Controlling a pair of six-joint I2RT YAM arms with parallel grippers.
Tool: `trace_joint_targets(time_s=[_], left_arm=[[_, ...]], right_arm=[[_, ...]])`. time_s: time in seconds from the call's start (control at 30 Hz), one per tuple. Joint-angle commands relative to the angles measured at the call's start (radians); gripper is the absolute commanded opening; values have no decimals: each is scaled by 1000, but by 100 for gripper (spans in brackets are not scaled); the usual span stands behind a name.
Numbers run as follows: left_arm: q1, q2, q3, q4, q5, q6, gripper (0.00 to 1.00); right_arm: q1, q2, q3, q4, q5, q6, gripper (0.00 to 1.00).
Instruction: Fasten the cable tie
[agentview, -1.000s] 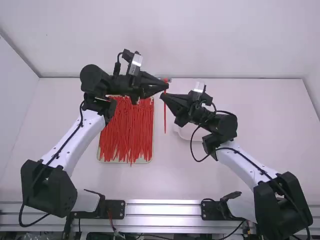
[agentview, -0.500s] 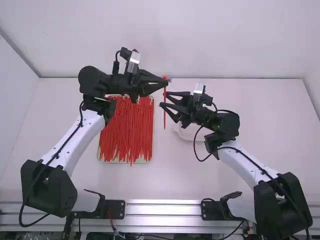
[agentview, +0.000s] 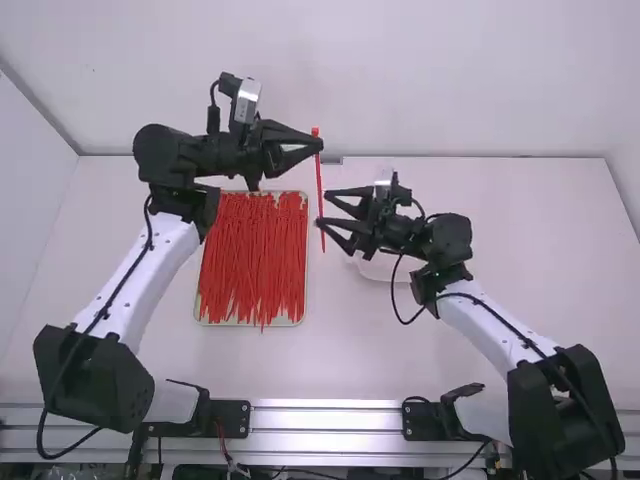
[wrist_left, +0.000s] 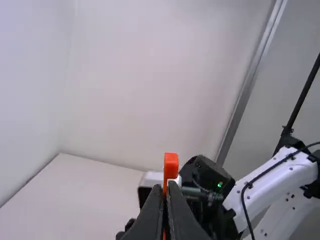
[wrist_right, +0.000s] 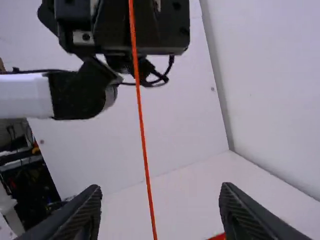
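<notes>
Step in hand: presenting the tail for threading, with the loop not yet formed. The left gripper (agentview: 314, 150), upper centre of the high view, was closed tight on the head end of one red cable tie (agentview: 319, 195). In the left wrist view the orange head block stuck out just above the pinched fingertips. The tie hung roughly straight down from that grip, clear of the table (agentview: 520, 220), with its tail ending near frame centre. The right gripper (agentview: 322, 210), just right of centre, was wide open and held nothing. Its fingers (wrist_right: 80, 212) sat well apart at the lower corners of the right wrist view, the strap running down between them and touching neither. The pile of spare ties (agentview: 255, 255) lay on a tray (agentview: 292, 322) at centre-left, not involved. Judged early in the task: tie picked and held up, tail not grabbed, nothing fed into the head. The next move would likely call for the right gripper to close on the lower strap near the tail, then bend it up toward the head. The slot is small, so tip alignment looks like the hard part. The thin strap could also slip or twist if caught off-centre.
</notes>
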Motion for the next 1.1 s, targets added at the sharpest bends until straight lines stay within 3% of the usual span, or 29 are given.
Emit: trace_joint_targets(time_s=[0.0, 0.63, 0.87, 1.0, 1.07], left_arm=[[4, -2, 33, 2, -9, -7, 2], [4, -2, 62, -29, -16, -8, 1], [4, -2, 62, -31, -27, -8, 1], [4, -2, 62, -32, -30, -8, 1], [4, -2, 62, -34, -31, -8, 1]], right_arm=[[23, 0, 27, -7, -14, -35, 64], [34, 0, 27, -101, -82, -96, 59], [26, 0, 27, -138, -107, -130, 31], [27, 0, 27, -138, -108, -133, 0], [27, 0, 27, -138, -107, -134, 0]])
